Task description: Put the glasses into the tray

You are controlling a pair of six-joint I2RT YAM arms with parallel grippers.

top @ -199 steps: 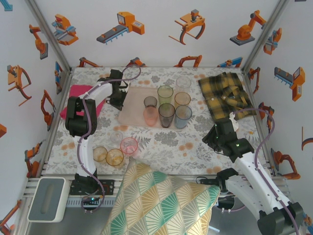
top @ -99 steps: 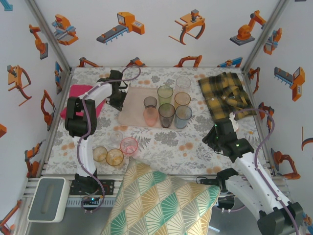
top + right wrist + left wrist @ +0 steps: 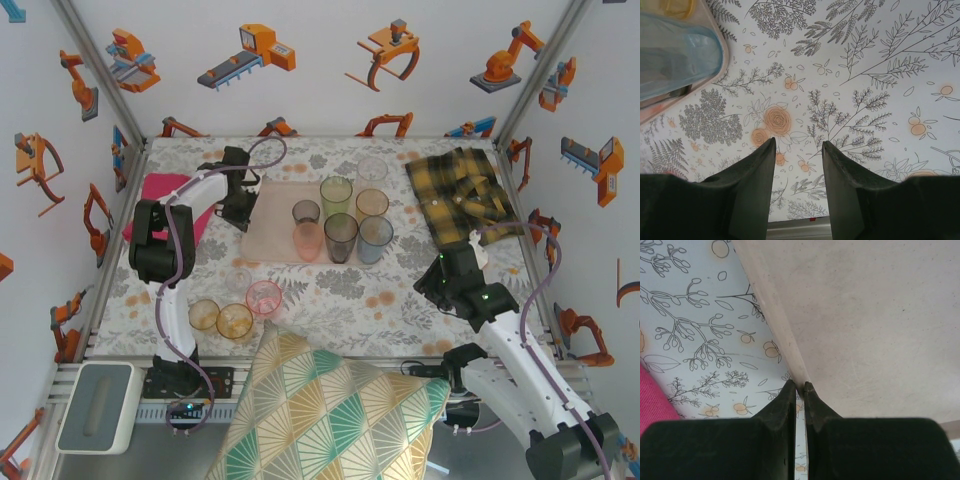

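Note:
The pale pink tray lies mid-table and holds several glasses: green, amber, smoky, pink-orange, grey and blue. A clear glass stands just behind the tray. A pink glass, two amber ones and a clear one stand on the tablecloth nearer the arms. My left gripper is shut on the tray's left rim, which runs between its tips. My right gripper hangs open over bare tablecloth, right of the blue glass.
A magenta cloth lies left of the left gripper. A yellow-black plaid cloth lies at the back right. A patterned cushion covers the near edge between the arm bases. Cage walls close in the table.
The left arm has shifted slightly at the tray's edge, still shut on the rim. The glasses in the tray have shifted slightly too; the right arm looks unmoved.

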